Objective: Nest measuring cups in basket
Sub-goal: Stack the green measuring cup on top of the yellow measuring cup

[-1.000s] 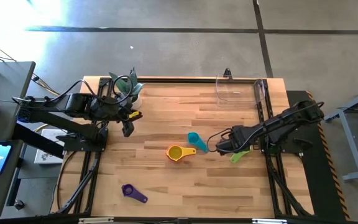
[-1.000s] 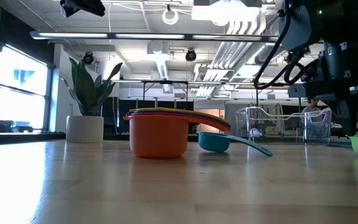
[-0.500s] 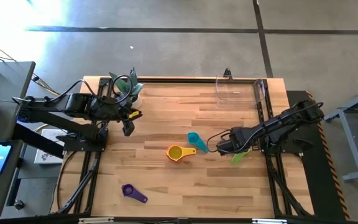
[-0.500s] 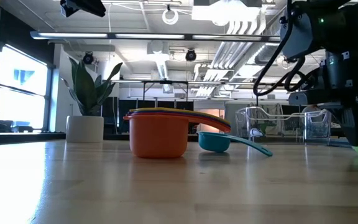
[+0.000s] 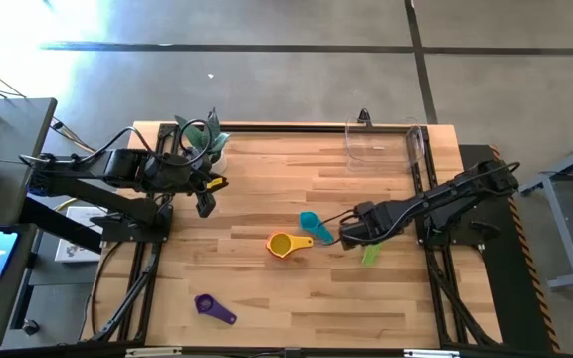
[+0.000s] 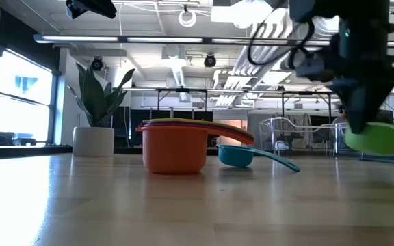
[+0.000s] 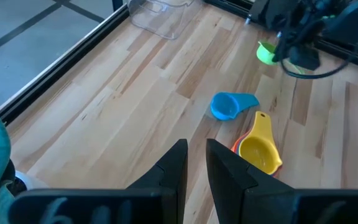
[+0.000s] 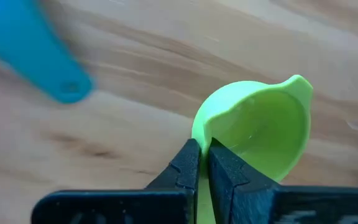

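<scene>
Although a few cups already sit nested in the orange-bottomed stack (image 5: 283, 244) near the middle of the high view, nothing lies in the basket (image 5: 384, 142) at the upper right of the desk (image 5: 267, 189), so I judge the task well short of done. The right pincer (image 5: 358, 235) is closed on the rim of the green cup (image 5: 370, 255), just right of centre; the low view shows that cup lifted clear of the wood. Its handle runs toward the bottom of the high view, the long axis near vertical there.

The teal cup (image 5: 311, 223) lies loose beside the stack, handle toward lower right. The purple cup (image 5: 212, 307) sits alone at lower left. The left pincer (image 5: 203, 206) waits at upper left near the plant (image 5: 199, 137), jaws slightly parted, holding nothing.
</scene>
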Robot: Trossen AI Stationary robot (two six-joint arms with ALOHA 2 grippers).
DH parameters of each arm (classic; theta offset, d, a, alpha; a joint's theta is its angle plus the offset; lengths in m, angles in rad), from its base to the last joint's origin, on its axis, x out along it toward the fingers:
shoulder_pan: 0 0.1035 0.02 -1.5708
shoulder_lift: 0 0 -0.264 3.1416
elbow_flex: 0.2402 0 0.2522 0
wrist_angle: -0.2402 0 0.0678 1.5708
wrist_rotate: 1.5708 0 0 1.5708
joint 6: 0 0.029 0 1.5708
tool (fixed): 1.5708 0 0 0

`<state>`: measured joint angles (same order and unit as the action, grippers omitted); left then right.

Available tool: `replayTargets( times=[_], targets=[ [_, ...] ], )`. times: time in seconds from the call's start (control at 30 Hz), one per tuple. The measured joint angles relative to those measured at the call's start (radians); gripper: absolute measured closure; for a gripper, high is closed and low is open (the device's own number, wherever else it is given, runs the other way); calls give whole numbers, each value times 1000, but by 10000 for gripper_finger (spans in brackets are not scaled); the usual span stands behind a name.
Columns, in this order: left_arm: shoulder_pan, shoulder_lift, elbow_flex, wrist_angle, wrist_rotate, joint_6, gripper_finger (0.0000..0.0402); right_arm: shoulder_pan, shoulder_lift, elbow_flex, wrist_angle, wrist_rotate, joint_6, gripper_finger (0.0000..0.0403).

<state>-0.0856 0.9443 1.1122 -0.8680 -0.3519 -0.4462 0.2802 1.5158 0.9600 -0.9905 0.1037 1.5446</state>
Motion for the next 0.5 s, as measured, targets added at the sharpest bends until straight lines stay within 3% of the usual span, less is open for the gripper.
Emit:
replayTargets(
  times=[0.23,0.5],
  targets=[
    [0,0,0,0,11,-52,353,-3,0,173,-17,95,-251,400],
    [0,0,0,-2,119,-195,353,-34,1,315,-13,143,-582,402]
  ],
)
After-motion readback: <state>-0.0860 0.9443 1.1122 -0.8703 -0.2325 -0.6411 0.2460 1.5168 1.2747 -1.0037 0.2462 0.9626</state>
